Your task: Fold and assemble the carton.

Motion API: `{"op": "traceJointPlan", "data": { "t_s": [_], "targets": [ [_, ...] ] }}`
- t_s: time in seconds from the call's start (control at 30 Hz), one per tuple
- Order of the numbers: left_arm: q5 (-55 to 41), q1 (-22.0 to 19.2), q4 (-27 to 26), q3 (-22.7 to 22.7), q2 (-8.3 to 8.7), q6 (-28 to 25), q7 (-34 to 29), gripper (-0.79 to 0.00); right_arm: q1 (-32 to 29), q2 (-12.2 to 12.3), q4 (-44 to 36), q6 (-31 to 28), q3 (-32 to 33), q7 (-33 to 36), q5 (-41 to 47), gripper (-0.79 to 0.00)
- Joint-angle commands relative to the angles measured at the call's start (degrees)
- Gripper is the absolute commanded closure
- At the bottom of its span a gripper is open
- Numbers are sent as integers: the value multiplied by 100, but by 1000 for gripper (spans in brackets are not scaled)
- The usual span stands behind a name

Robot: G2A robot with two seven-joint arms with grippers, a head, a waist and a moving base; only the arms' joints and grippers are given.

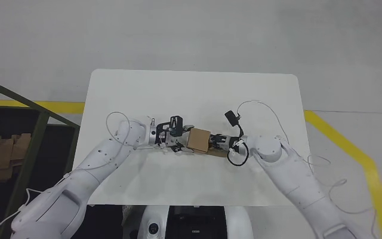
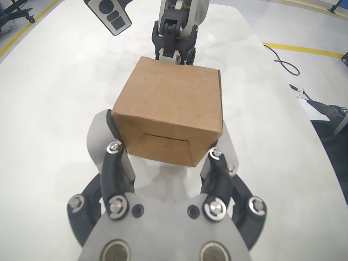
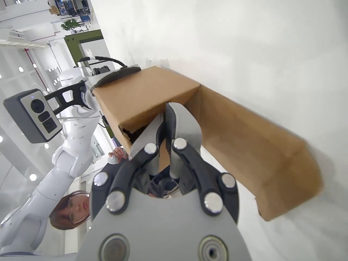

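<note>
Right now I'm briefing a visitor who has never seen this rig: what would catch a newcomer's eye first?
The brown carton in the middle of the white table, caught between both arms. The left gripper clasps its closed end from both sides. The right gripper pinches a wall at the other end, where a long flap sticks out open.

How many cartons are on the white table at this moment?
1. The carton is near the middle of the table, gripped by the left gripper at one end and the right gripper at the other. Nothing there could hide another.
</note>
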Motion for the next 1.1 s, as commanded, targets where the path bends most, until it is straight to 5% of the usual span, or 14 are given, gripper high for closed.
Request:
{"op": "traceJointPlan", "data": {
  "t_s": [0.0, 0.2, 0.6, 1.07],
  "targets": [
    [-12, 2, 6, -9, -1, 12, -8, -603, 100, -52, 121, -43, -93, 21, 84, 0],
    [-40, 17, 26, -35, 5, 3, -6, -603, 273, -112, 461, -325, -91, 165, 270, 0],
    [-19, 40, -1, -56, 10, 43, 26, -603, -295, 191, -184, -209, 770, 140, -50, 0],
    [-14, 85, -18, -124, 42, 8, 139, -591, -1365, 608, -1444, 193, 1853, -130, -1614, 0]
  ]
}}
